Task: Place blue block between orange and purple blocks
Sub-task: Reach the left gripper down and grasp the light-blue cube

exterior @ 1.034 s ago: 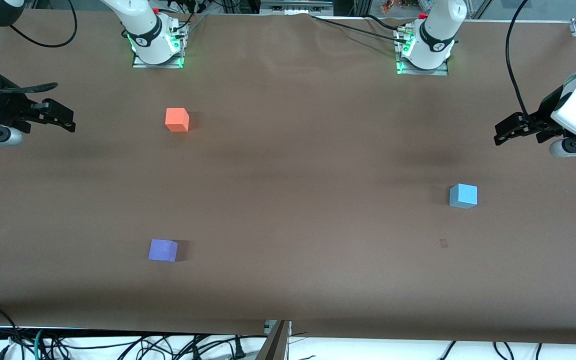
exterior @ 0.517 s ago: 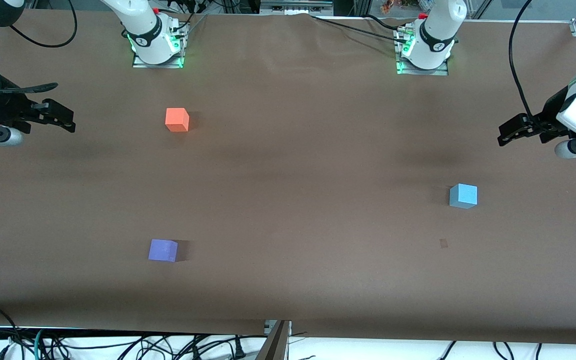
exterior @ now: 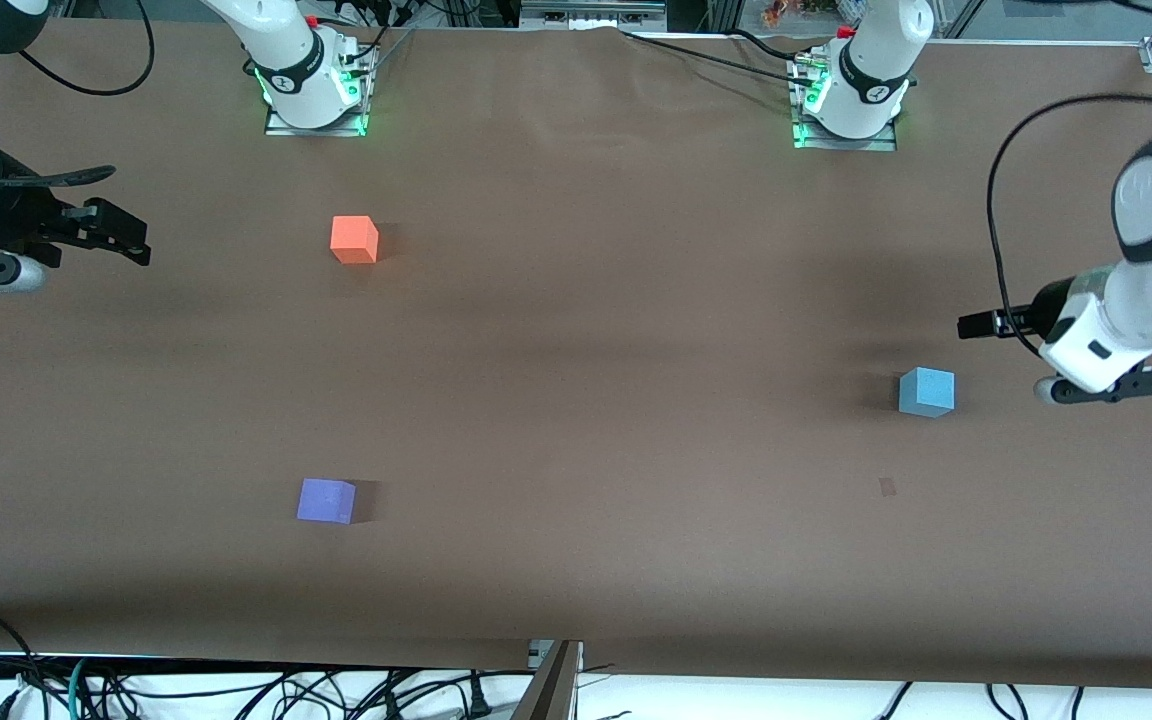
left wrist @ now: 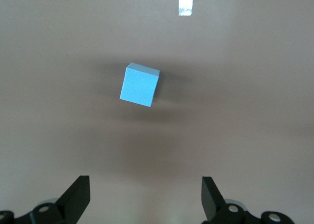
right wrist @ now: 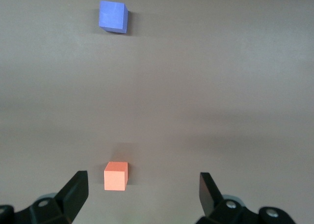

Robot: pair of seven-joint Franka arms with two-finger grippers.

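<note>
The blue block [exterior: 926,391] sits on the brown table toward the left arm's end; it also shows in the left wrist view [left wrist: 140,85]. The orange block [exterior: 354,240] and the purple block [exterior: 326,500] sit toward the right arm's end, the purple one nearer the front camera. My left gripper [exterior: 973,326] hangs open and empty in the air well above the blue block, apart from it, with its jaws wide [left wrist: 145,199]. My right gripper [exterior: 136,237] waits open and empty at the right arm's end of the table [right wrist: 142,194], with the orange block [right wrist: 116,176] and purple block [right wrist: 113,16] in its view.
A small pale mark [exterior: 887,487] lies on the table [exterior: 586,400] nearer the front camera than the blue block. The two arm bases [exterior: 311,90] [exterior: 851,95] stand along the table's edge farthest from the front camera. Cables hang below the table's edge nearest the camera.
The left arm has swung and brought its gripper lower toward the blue block, still well above it. The right arm and all three blocks have not moved.
</note>
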